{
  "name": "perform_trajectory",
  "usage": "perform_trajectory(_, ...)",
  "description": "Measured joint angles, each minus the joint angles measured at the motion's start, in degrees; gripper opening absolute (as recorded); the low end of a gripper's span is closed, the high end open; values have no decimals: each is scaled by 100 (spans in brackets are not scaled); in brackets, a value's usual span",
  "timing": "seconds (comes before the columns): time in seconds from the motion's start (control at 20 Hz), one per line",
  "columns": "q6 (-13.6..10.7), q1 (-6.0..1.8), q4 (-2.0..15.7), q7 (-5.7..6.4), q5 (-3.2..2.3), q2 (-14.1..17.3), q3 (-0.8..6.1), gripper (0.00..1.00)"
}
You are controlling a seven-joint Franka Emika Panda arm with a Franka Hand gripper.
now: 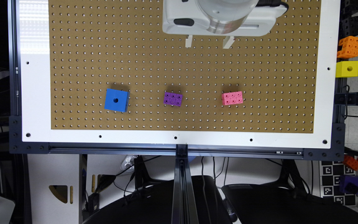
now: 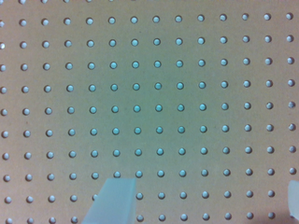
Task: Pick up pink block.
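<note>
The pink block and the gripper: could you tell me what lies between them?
Bare pegboard lies between the gripper and the pink block in the exterior view.

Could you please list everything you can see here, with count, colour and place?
pink block: one, pink, on the board, nearest the exterior view's right of the three.
purple block: one, purple, middle of the row.
blue cube: one, blue, the exterior view's left end of the row.
board: one, brown with holes, white border.
orange block: one, orange, off the board at the exterior view's right.
yellow cube: one, yellow, just below the orange block.
claw: one, white, open, over bare board, apart from all blocks.
</note>
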Motion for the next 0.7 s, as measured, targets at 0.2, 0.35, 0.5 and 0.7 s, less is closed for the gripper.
perform_trajectory(0.2, 0, 10, -13, -6, 0, 0, 0, 100)
perform_trajectory(0.35, 0, 13, -13, -6, 0, 0, 0, 100)
perform_trajectory(0.5, 0, 125, 117, 25, 31, 41, 58, 100)
perform_trajectory(0.7, 3, 245, 551, 179, 59, 408, 157, 100)
